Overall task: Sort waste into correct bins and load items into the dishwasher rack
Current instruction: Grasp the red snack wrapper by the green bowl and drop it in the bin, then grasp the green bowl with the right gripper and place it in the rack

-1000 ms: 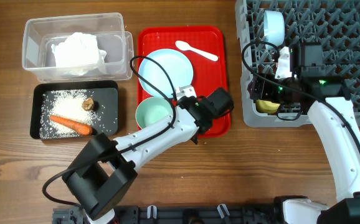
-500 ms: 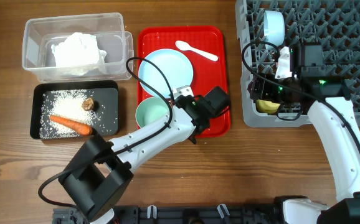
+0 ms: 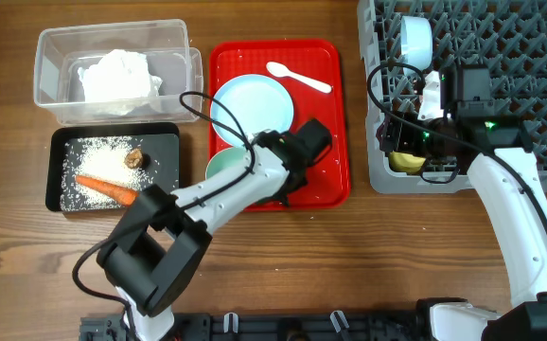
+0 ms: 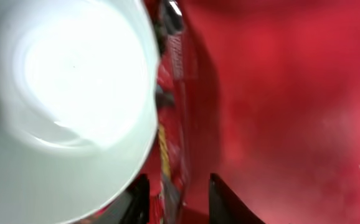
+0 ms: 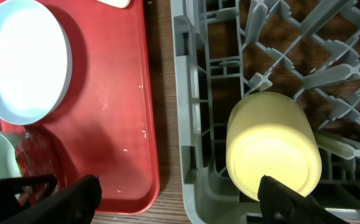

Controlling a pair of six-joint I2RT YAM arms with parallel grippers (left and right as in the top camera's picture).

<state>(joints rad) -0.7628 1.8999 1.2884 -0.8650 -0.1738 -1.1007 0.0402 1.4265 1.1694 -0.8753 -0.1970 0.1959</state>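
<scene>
1. Left arm. Over the last second the left arm has come down lower over the near part of the flat red tray [image 3: 335,114]. The right arm has not moved. The left claw [image 4: 180,202] sits low over the tray with its fingers apart and nothing clamped. The red snack wrapper [image 4: 170,118] lies just beside the mint-green bowl [image 4: 68,106], and its near end runs into the gap between the fingers. Judgement: the approach to the wrapper looks complete and closing on it is the next step. The bowl rim is close enough to be nudged.

2. Black tray [image 3: 56,170], near-left on the counter [image 3: 397,246]. It holds white rice grains [image 3: 103,152], a small brown lump [image 3: 134,158] and an orange carrot piece [image 3: 108,189].

3. Red tray, farther part. It carries the pale blue plate [image 3: 245,104] and, beyond it, the white spoon [image 3: 297,78]. Neither is loaded yet.

4. Clear tub [image 3: 46,57], far-left. It holds crumpled white napkins [image 3: 117,78].

5. Dishwasher rack [image 3: 520,57], right. The yellow cup [image 5: 273,146] lies tipped among the pegs at the near-left corner. The right claw [image 5: 179,183] hovers above it with fingers wide apart, holding nothing. The pale blue bowl [image 3: 415,40] stands on edge farther back.
</scene>
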